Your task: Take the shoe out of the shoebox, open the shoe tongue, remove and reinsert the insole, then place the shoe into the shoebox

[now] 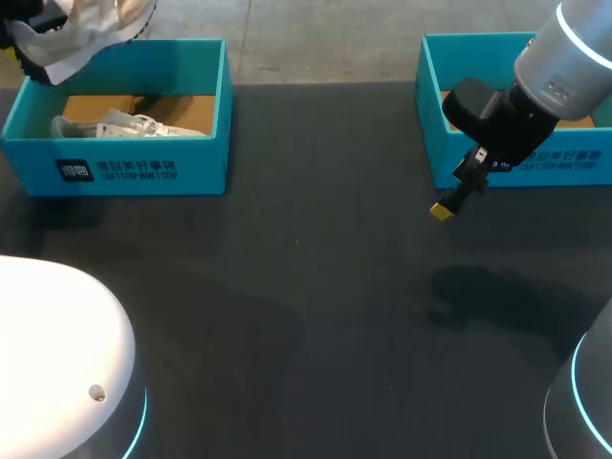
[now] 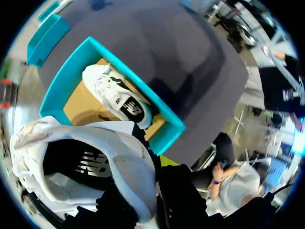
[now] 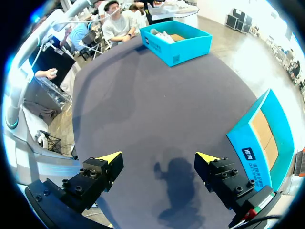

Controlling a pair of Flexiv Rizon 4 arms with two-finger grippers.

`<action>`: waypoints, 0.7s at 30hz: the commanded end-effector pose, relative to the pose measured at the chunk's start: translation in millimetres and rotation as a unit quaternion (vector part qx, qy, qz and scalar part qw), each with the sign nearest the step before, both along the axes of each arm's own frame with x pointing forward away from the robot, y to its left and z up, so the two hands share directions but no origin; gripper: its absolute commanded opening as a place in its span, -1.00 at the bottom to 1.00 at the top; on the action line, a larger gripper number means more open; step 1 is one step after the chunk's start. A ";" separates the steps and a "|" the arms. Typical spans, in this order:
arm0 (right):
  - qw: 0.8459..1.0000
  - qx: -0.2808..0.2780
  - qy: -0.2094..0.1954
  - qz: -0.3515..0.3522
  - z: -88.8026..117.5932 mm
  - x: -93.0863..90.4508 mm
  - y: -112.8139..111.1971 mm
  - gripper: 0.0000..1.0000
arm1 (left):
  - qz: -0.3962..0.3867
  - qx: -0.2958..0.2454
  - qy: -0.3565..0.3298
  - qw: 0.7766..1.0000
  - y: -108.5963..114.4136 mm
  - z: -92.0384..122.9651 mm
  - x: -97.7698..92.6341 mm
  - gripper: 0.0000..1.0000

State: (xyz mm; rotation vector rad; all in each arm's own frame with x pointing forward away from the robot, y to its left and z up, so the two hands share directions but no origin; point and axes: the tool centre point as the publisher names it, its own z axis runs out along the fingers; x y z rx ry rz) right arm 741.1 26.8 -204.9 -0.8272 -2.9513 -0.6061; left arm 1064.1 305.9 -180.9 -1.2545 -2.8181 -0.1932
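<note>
The left gripper (image 2: 162,164) pinches a white shoe (image 1: 91,24) and holds it in the air above the left box (image 1: 143,167). A second shoe (image 1: 124,124) lies inside this box. The right gripper (image 3: 158,157) hangs above the table (image 1: 316,316) with fingers spread, near the right box (image 1: 535,163).

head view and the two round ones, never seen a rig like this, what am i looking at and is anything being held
It is a robot with two arms at a dark table. The head view looks down from above and behind. Each round picture comes from a camera on one wrist, looking along that arm's fingers. Two turquoise shoeboxes stand on the table. The left gripper holds a lifted white sneaker above the far corner of the left shoebox, and a second white sneaker lies inside that box. The right gripper hangs open and empty in front of the right shoebox.
</note>
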 end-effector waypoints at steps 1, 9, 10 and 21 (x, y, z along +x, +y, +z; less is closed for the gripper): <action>1.000 -0.001 0.001 0.000 -0.5 0.7 0.3 1.00 | -0.086 0.008 0.041 0.995 10.6 5.4 18.1 -1.00; 1.000 -0.001 0.001 0.000 -0.5 0.7 0.3 1.00 | -0.231 0.038 0.034 0.972 22.9 7.3 34.4 -1.00; 1.000 -0.001 0.001 0.000 -0.5 0.7 0.3 1.00 | -0.253 0.021 0.037 0.966 25.5 8.5 35.5 -1.00; 1.000 -0.001 0.001 0.000 -0.5 0.7 0.3 1.00 | -0.384 0.055 0.019 0.921 34.0 10.8 42.5 -1.00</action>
